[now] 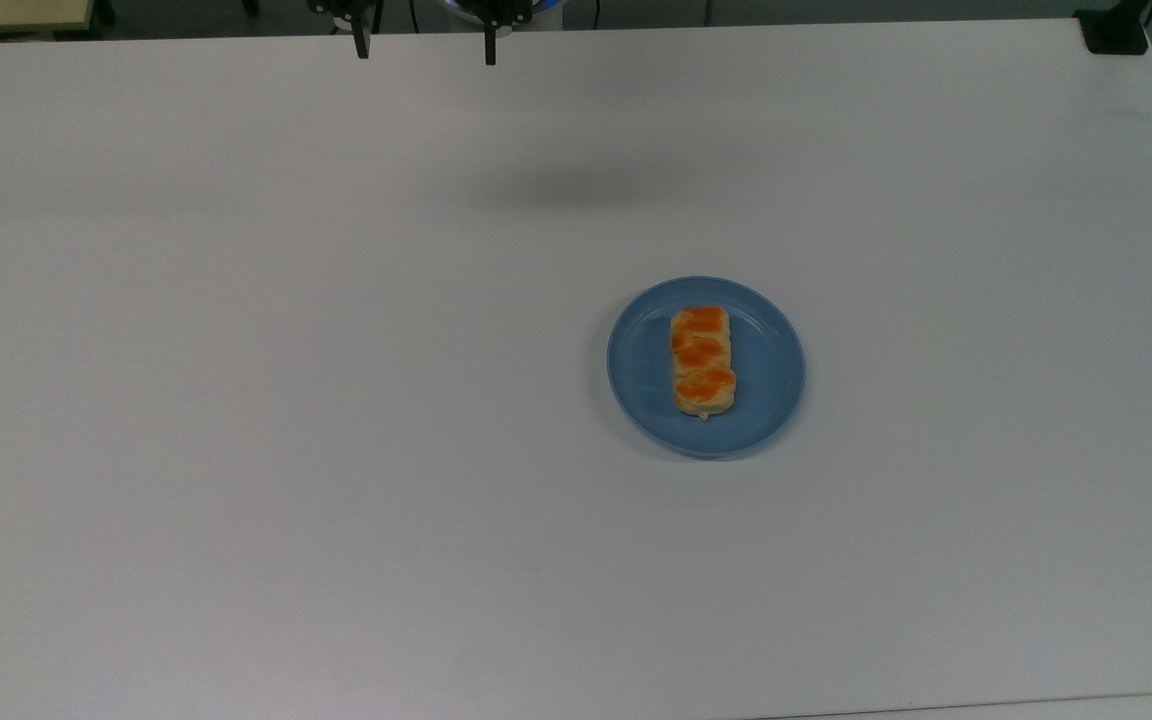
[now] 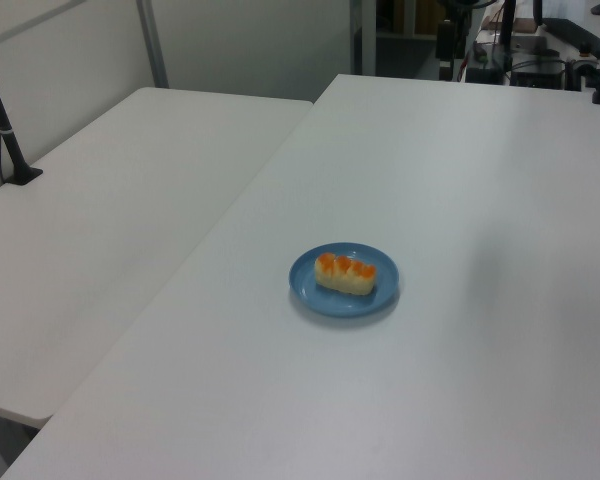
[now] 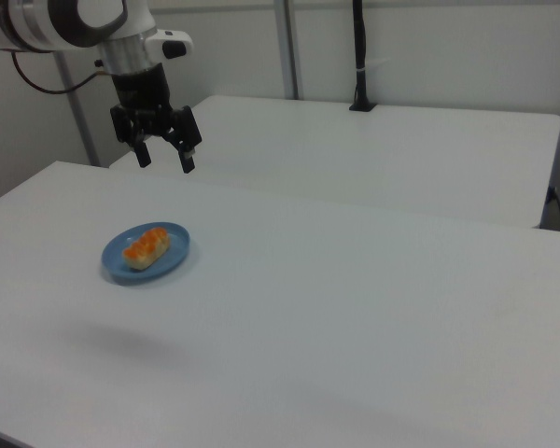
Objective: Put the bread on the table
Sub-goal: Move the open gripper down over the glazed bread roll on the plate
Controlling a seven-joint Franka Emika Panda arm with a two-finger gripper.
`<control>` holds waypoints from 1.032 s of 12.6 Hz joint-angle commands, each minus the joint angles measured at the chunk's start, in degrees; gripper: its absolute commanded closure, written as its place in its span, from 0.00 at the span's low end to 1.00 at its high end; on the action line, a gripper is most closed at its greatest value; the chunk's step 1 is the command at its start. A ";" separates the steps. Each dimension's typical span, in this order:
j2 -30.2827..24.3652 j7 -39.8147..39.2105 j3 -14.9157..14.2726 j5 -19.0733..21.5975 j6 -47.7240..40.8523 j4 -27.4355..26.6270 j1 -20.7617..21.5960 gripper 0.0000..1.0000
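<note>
Right now I am watching the bread (image 1: pixel 703 361) lying on the round blue plate (image 1: pixel 636 372), which is sitting on the white table (image 1: pixel 236 400). From the top view the loaf is lying lengthwise up and down the frame, its three orange-brown bumps facing up, inside the plate's rim on all sides. From the left view I am seeing the same bread (image 2: pixel 345 274) resting across the plate (image 2: pixel 315 290), and from the right view it (image 3: pixel 147 247) is sitting on the plate (image 3: pixel 168 266) towards the right view's left.

My gripper (image 3: pixel 164 159) is hanging in the air above the table in the right view, pointing down, its two fingers (image 3: pixel 187 161) standing wide apart and holding nothing. It is hovering above and slightly beyond the plate in the right view, well clear of the bread, with open air between the fingertips and the loaf. At the upper edge of the top view I am seeing the gripper (image 1: pixel 426 48) with its dark fingertips spread, well apart from the plate, towards the top view's upper left of it. A second white tabletop (image 2: pixel 110 200) is standing alongside, at the left view's left
</note>
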 commanded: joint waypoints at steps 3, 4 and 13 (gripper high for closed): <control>-1.40 -0.27 -0.30 0.91 -1.30 -1.04 0.00 0.00; -1.40 -0.27 -0.30 0.91 -1.30 -1.04 0.00 0.00; 2.73 6.04 0.49 2.06 5.11 -0.86 4.82 0.00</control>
